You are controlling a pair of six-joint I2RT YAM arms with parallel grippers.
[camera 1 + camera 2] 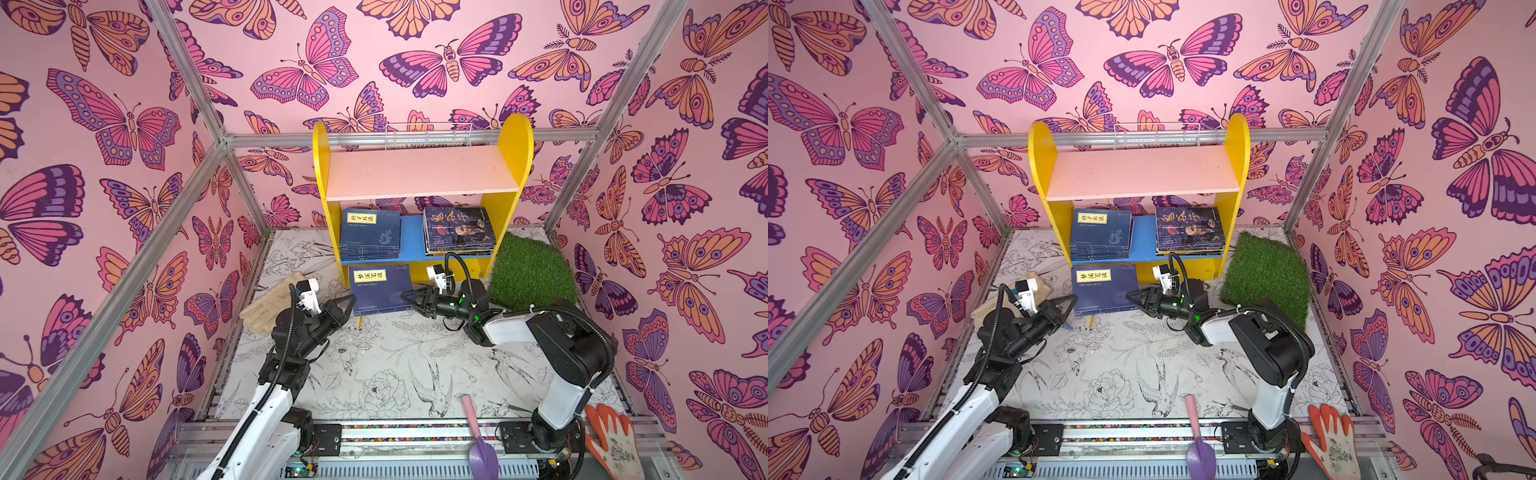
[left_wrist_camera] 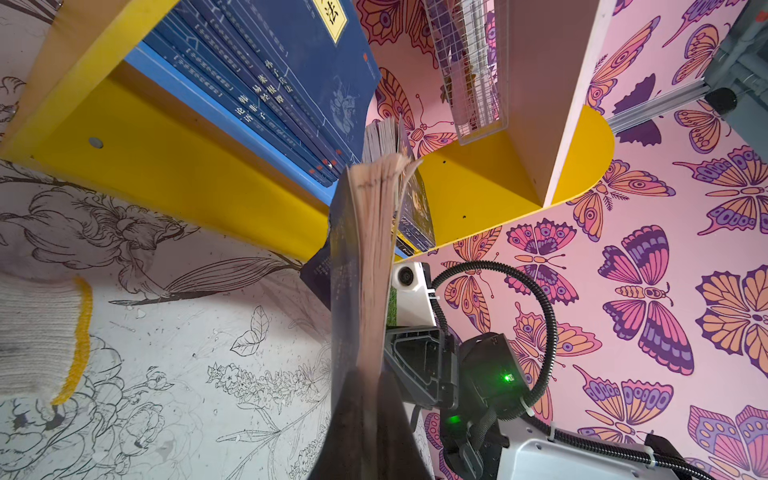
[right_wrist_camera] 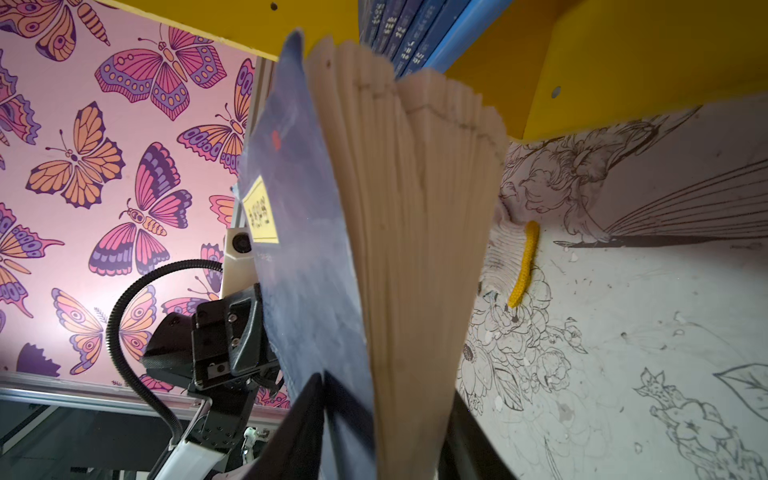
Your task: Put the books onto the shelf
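Navy yellow-labelled paperback (image 1: 380, 289) hangs before the yellow-sided two-tier shelf (image 1: 515, 166), our left tool (image 1: 351, 300) pinching one edge, right tool (image 1: 405, 296) straddling the other (whether clamped we cannot tell), likely to keep it level.

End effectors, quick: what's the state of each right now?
Left end effector: closed, holding the navy book by its edge.
Right end effector: jaws straddle the same book; gripped or not cannot be told.

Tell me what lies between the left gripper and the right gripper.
A navy book with a yellow title label, seen in both top views. The left gripper pinches one edge; the right gripper straddles the opposite edge.
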